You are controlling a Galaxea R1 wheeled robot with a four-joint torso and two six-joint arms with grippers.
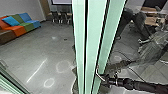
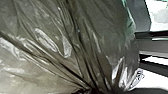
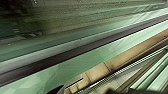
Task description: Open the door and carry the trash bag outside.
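Reaching close to the green-edged door (image 1: 95, 37), right gripper (image 1: 100, 76); trash bag (image 2: 62, 47) creased.

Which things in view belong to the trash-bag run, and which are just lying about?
Job:
- trash bag, gathered in folds, in the left wrist view
- green-tinted glass panels, probably the door; can't tell which panel opens

Just there:
- multicoloured couch
- blue cushion on it
- dark chairs
- screen behind them
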